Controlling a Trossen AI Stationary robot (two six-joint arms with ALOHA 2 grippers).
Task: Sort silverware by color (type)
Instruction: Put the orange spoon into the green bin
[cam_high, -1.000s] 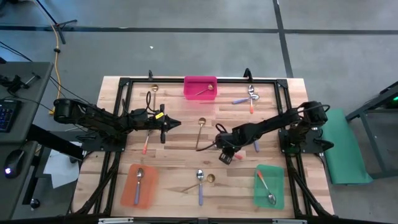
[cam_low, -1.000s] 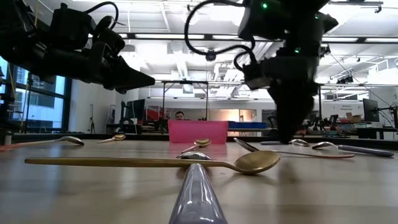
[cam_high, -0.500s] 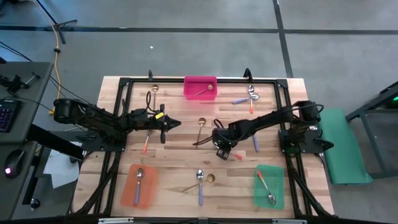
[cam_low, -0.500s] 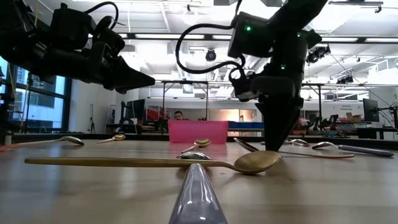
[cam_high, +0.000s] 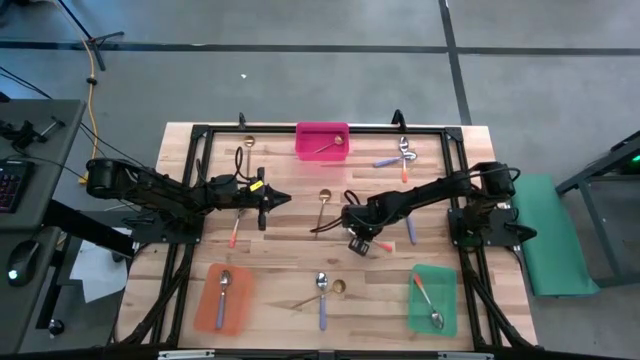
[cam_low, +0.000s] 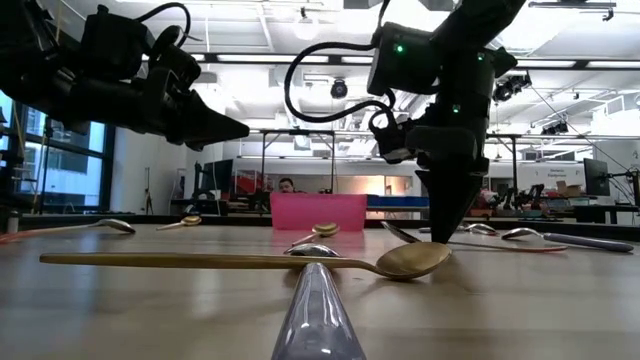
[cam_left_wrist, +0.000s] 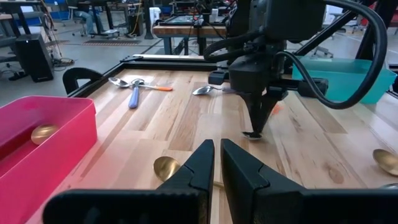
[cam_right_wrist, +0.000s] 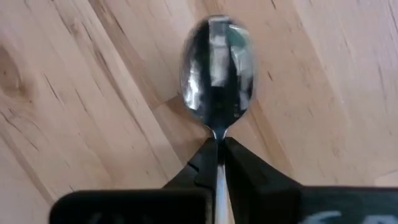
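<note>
Both arms were dark, jointed links with looped black cables. The left gripper (cam_high: 282, 199) ended in tapered black fingers, with a small yellow tag behind it. The right gripper (cam_high: 361, 240) housing carried a green indicator light

No readable text

No words, labels, brands, numbers or signs can be read on anything in these views; any marks in the room behind are too small to make out.
</note>
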